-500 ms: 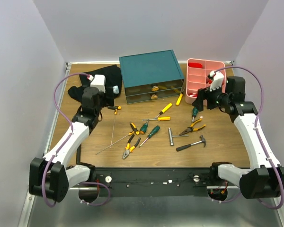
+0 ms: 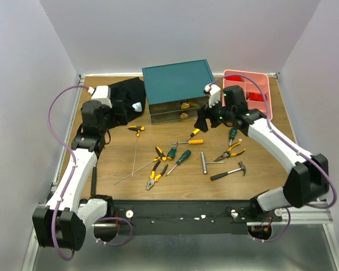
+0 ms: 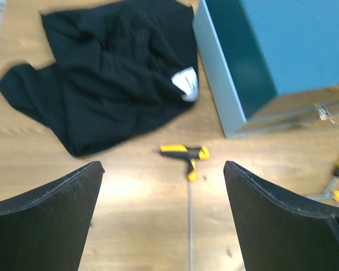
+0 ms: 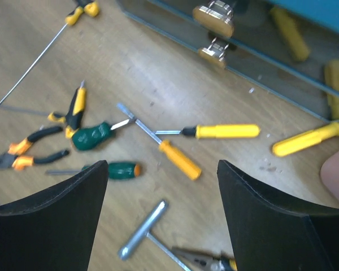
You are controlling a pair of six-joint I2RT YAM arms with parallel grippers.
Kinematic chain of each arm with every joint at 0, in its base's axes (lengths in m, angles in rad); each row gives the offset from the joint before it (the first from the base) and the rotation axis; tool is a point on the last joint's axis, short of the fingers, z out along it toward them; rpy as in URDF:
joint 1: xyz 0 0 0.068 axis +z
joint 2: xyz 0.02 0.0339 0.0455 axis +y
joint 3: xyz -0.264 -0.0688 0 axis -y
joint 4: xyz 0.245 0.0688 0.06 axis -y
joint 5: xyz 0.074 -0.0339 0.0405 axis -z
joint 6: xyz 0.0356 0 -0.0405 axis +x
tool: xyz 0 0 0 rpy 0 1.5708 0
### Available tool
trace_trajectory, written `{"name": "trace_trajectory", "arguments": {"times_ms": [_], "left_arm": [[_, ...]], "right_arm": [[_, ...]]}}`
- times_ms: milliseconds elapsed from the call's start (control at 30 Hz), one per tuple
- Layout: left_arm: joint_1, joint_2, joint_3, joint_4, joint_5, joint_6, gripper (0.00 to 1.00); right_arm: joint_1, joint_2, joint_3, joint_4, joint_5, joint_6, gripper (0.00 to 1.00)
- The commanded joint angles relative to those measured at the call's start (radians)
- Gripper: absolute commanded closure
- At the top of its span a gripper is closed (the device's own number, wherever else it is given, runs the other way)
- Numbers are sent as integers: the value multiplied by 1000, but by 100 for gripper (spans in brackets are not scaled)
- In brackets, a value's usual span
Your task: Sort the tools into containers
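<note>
Your right pincer [image 4: 163, 165] hangs wide and empty over the crossed yellow-handled screwdrivers [image 4: 179, 159], just in front of the teal drawer cabinet [image 2: 175, 81]. Your left pincer [image 3: 163, 169] is just as wide and empty, above the yellow-and-black T-handle driver [image 3: 185, 152] near the black cloth [image 3: 101, 84].

I'd judge this to be the reach to a drawer handle. Nothing is held, and the tools all lie loose on the counter [image 2: 116, 149]. The next move calls for bringing the right pincer to a drawer handle of the teal cabinet and gripping it. Both drawers look shut (so one needs pulling open, or you go to the pink tray [image 2: 246, 73] just right of the cabinet).

By my count:
- three yellow-handled screwdrivers
- three green-handled screwdrivers [image 2: 182, 157]
- two pairs of pliers [image 2: 153, 175]
- one hammer [image 2: 230, 171]
- one steel T-bar [image 2: 204, 162]
- two T-handle drivers
- two containers
</note>
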Motion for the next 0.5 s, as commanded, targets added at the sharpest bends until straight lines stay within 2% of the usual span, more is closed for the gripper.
{"name": "trace_trajectory", "arguments": {"times_ms": [0,233,467], "left_arm": [[76,-86,-80,-54,191,-93,1],[141,-143,-121,-71,219,-108,1],[171,-146,-143,-42,271,-165,1]], "right_arm": [[68,107,100,103,196,72,13],[165,295,247,139,497,167,9],[171,418,362,104,612,219,6]]}}
